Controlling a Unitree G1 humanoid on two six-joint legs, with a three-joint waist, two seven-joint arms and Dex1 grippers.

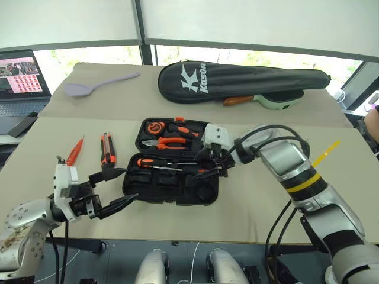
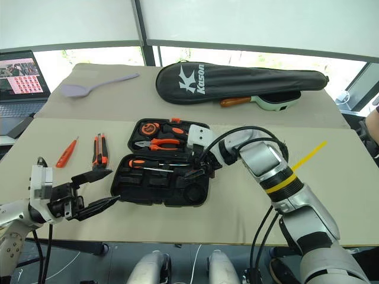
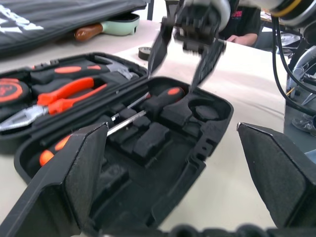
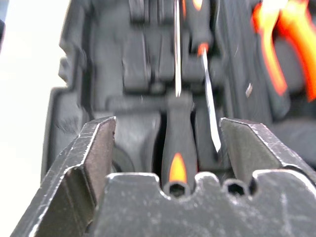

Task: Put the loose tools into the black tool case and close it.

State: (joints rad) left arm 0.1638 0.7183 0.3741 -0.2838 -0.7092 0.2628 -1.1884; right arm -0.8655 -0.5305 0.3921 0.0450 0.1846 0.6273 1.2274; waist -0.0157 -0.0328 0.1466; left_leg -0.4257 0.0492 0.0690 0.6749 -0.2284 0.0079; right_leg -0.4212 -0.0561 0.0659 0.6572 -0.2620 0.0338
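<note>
The black tool case point(image 1: 160, 195) lies open in the middle of the table. One black-and-orange screwdriver point(image 1: 155, 163) rests in its front half. A second screwdriver point(image 4: 177, 143) lies in a recess right under my right gripper point(image 1: 207, 165), which hangs open over it, fingers clear of the handle on both sides. The orange tester pen point(image 1: 74, 152) and the orange-black utility knife point(image 1: 106, 155) lie on the table left of the case. A small dark tape roll point(image 3: 144, 52) sits on the table beyond the case. My left gripper point(image 1: 126, 184) is open and empty at the case's front left corner.
Orange-handled pliers point(image 1: 169, 142) and other tools sit in the lid half. A long black Kason bag point(image 1: 237, 80) lies at the back with a lilac spatula point(image 1: 98, 84) to its left. A laptop point(image 1: 21, 80) stands at the far left. The table's front edge runs just below the case.
</note>
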